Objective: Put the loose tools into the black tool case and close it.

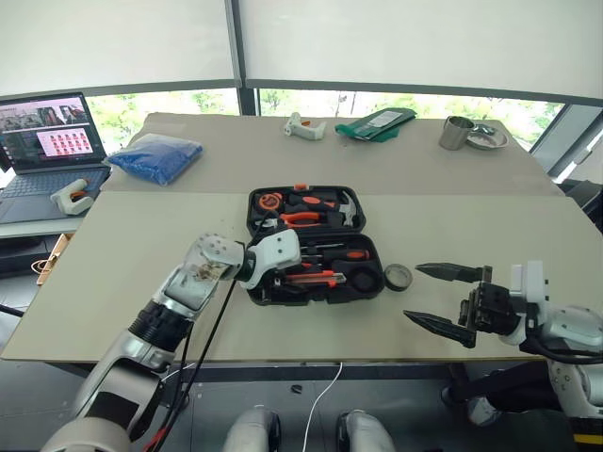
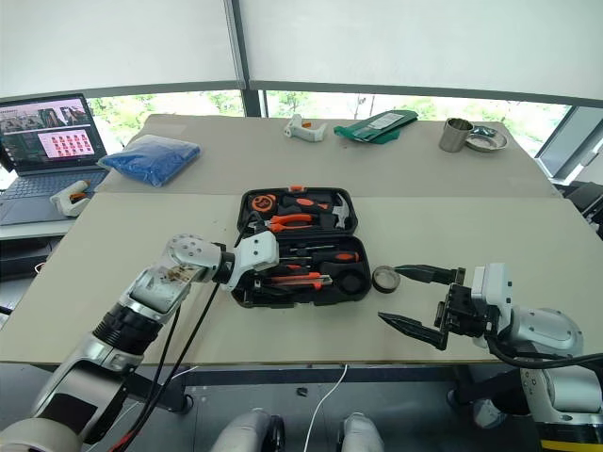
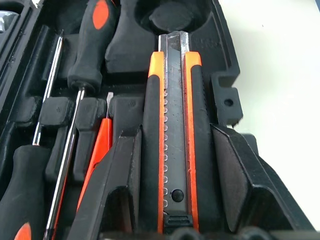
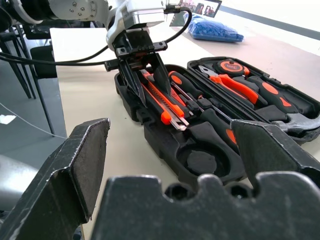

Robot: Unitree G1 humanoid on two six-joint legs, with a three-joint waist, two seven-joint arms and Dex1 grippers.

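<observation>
The left hand [image 4: 150, 85] is clamped on the knife [image 3: 174, 135] and holds it over the front half of the open case [image 1: 363, 287]; if the knife is not in line with its hollow when let go, I think it can lie crooked and stop the lid from closing. The right hand [image 1: 443, 299], at 3 o'clock from the case, has its fingers wide apart and holds nothing. The small tape roll [image 1: 398, 277] lies on the bench [image 1: 141, 245], touching the right edge of the case, and its round hollow is not yet filled.

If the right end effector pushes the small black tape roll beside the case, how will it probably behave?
The tape roll lies flat on the table, so it will probably slide, not roll. It looks small and light, so it may skid away from a push. Tipped onto its round edge, it would likely roll.
</observation>
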